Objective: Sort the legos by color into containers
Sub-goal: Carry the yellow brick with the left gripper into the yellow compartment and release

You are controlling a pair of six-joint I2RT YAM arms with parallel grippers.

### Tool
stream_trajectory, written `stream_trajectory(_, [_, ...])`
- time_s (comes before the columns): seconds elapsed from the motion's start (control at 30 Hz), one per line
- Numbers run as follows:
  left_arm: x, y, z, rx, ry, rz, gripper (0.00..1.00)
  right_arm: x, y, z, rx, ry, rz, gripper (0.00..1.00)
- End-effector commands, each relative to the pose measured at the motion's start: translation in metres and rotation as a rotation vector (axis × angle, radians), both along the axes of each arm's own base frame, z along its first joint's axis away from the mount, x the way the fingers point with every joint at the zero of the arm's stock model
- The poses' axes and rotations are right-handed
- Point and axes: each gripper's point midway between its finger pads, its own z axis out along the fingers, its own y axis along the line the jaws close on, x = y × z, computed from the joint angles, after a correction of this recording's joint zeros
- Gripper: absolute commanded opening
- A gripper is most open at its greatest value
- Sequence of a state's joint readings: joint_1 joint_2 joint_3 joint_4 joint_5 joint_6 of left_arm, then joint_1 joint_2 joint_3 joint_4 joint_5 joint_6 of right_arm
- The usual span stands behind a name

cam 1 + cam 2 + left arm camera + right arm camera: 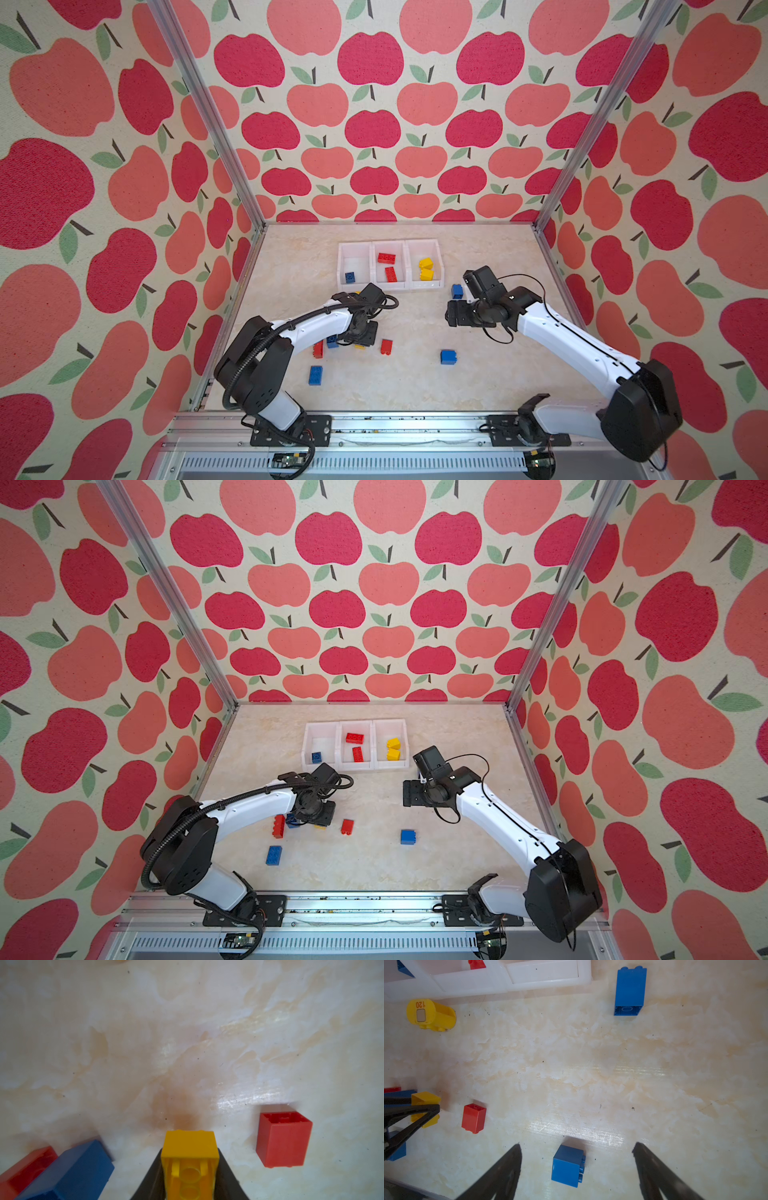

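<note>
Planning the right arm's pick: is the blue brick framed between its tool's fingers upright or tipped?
Tipped on its side: in the right wrist view the blue brick shows its studs sticking out sideways, not upward.

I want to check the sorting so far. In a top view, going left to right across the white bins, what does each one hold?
Left bin: one blue brick → middle bin: two red bricks → right bin: two yellow bricks.
</note>
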State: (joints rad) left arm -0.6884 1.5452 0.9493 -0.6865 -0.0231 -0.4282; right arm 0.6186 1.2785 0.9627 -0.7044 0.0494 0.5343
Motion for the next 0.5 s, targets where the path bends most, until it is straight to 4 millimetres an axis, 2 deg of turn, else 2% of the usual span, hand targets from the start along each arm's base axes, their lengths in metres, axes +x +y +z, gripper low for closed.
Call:
stream_trajectory(0.0, [0.013, -0.007, 0.030, -0.031, -0.088, 0.012, 0.29, -0.004, -0.005, 0.000, 0.017, 0.009, -0.032, 0.87])
stream_trajectory(0.2, [0.040, -0.038, 0.071, -0.139, -0.215, -0.011, 0.28, -0.007, -0.008, 0.001, 0.031, 0.000, -0.045, 0.87])
stream_trajectory(0.47, [0.095, -0.105, 0.115, -0.260, -0.336, -0.101, 0.27, -0.009, -0.011, 0.004, 0.041, -0.012, -0.060, 0.87])
